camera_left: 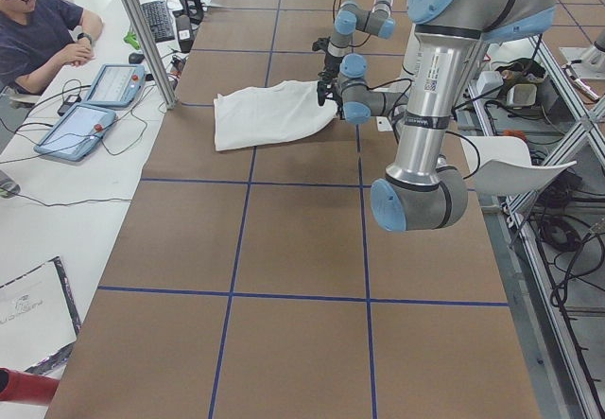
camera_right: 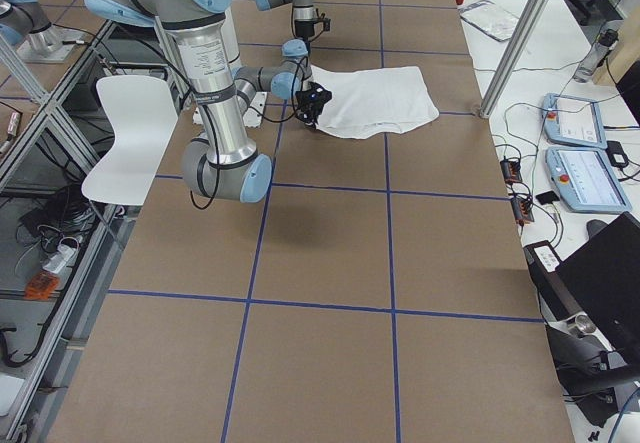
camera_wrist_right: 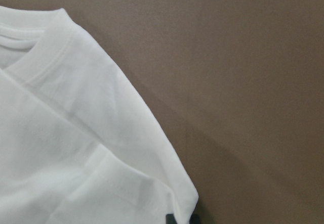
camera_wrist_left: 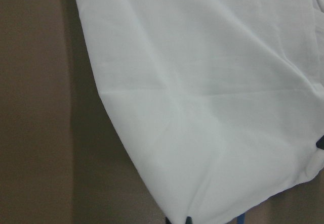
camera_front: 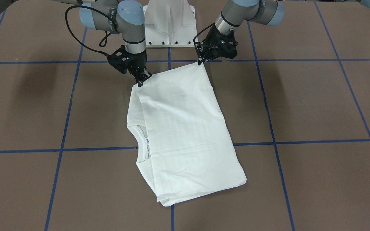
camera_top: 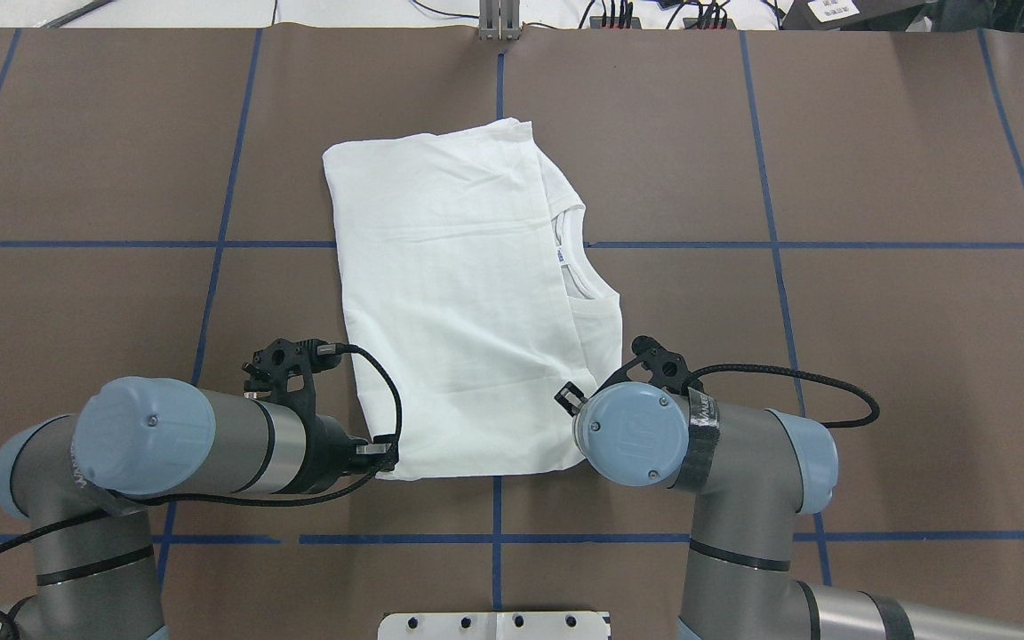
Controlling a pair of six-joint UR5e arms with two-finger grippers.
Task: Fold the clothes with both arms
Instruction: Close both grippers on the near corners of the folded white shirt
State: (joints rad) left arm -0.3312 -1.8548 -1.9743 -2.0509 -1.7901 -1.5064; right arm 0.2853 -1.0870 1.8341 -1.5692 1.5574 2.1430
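Left claw (camera_front: 200,61) and right claw (camera_front: 142,79) are each clamped on a robot-side corner of the folded T-shirt (camera_front: 185,128) on the counter (camera_front: 310,102), so if you pull unevenly, one pinch could slip and skew the fold.

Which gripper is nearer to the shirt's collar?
Right. The right gripper grips the T-shirt corner on the collar side; the left gripper grips the opposite corner, farther away.
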